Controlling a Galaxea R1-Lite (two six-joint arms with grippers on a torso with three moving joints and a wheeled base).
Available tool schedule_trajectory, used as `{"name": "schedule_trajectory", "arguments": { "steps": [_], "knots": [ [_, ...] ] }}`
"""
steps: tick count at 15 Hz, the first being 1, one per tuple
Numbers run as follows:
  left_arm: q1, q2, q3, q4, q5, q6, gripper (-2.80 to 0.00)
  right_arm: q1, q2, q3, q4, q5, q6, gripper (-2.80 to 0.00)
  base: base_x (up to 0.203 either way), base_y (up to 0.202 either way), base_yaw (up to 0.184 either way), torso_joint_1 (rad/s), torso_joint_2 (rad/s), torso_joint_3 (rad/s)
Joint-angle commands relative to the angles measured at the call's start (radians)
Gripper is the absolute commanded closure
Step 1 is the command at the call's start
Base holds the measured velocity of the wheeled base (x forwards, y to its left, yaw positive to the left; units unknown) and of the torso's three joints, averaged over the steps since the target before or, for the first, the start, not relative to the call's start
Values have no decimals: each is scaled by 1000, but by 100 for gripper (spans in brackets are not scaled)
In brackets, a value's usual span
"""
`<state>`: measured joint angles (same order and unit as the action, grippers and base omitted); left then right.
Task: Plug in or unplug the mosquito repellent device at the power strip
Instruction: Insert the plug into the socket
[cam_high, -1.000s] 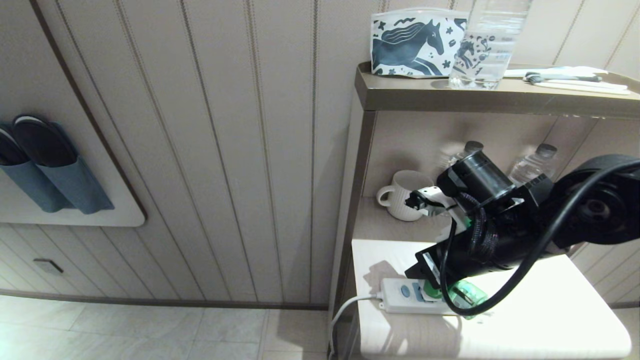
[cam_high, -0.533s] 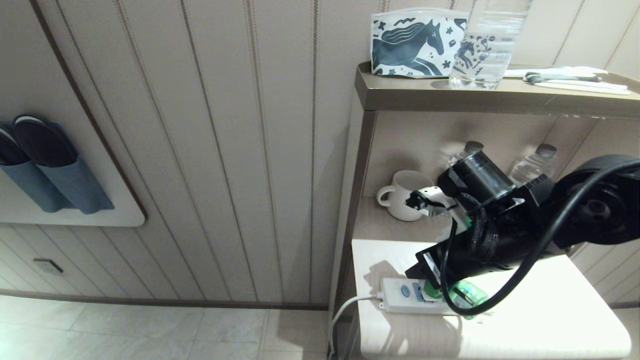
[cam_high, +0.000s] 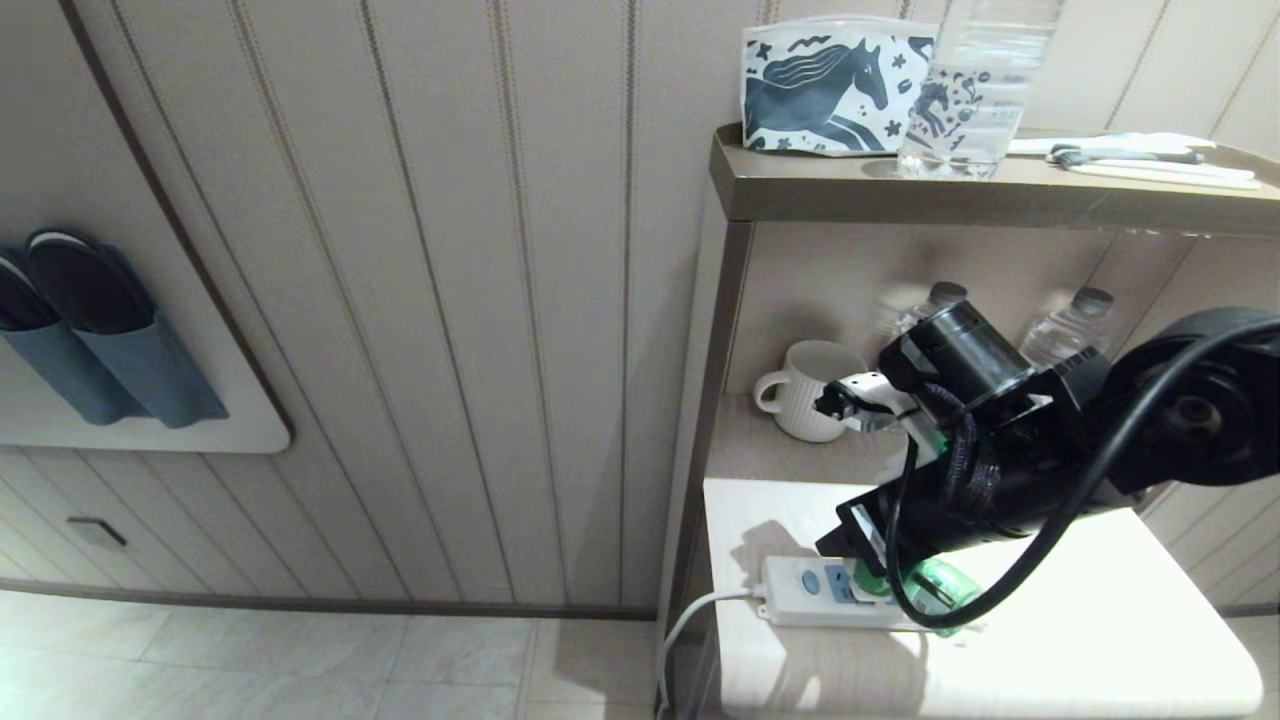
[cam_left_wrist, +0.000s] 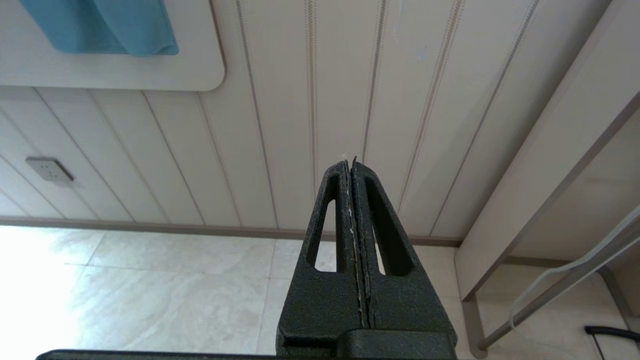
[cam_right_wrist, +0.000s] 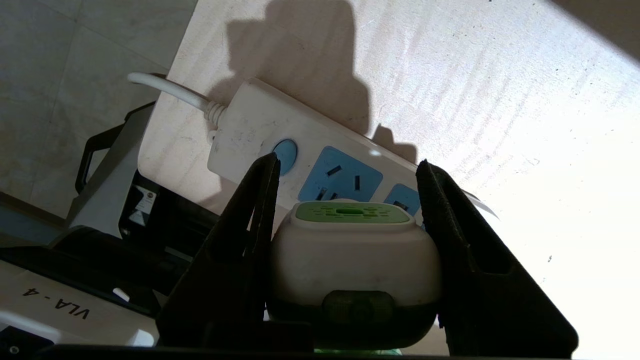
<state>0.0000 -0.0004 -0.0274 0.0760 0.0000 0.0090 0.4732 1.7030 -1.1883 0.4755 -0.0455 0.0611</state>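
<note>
The mosquito repellent device (cam_right_wrist: 350, 250), white with a green vented top, sits between the fingers of my right gripper (cam_right_wrist: 347, 161), which is shut on its sides. It hangs over the power strip (cam_right_wrist: 250, 130), near the first light-blue socket panel (cam_right_wrist: 340, 175) and the blue button (cam_right_wrist: 285, 152). Its prongs are hidden. In the head view its green bottle (cam_high: 940, 588) pokes out under my right arm, above the strip (cam_high: 800, 590). My left gripper (cam_left_wrist: 350, 162) is shut, empty, facing the wall and floor.
The strip lies near the left front edge of a white table (cam_high: 1100, 620), its cord (cam_high: 690, 620) dropping over the edge. Behind stand a white mug (cam_high: 805, 395) and water bottles (cam_high: 1070, 320). A horse-print pouch (cam_high: 830, 90) and big bottle (cam_high: 975, 100) sit above.
My right arm has shifted slightly, carrying the device a little along the strip; more of the first blue socket now shows. The left gripper has not moved.
</note>
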Motion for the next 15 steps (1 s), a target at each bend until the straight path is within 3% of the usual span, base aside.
{"name": "schedule_trajectory", "arguments": {
  "steps": [1,15],
  "knots": [
    [0,0,0,1,0,0,0,2,4,1,2,1,2,0,0,0,0,0,0,0],
    [0,0,0,1,0,1,0,16,1,-10,2,3,5,0,0,0,0,0,0,0]
  ]
}}
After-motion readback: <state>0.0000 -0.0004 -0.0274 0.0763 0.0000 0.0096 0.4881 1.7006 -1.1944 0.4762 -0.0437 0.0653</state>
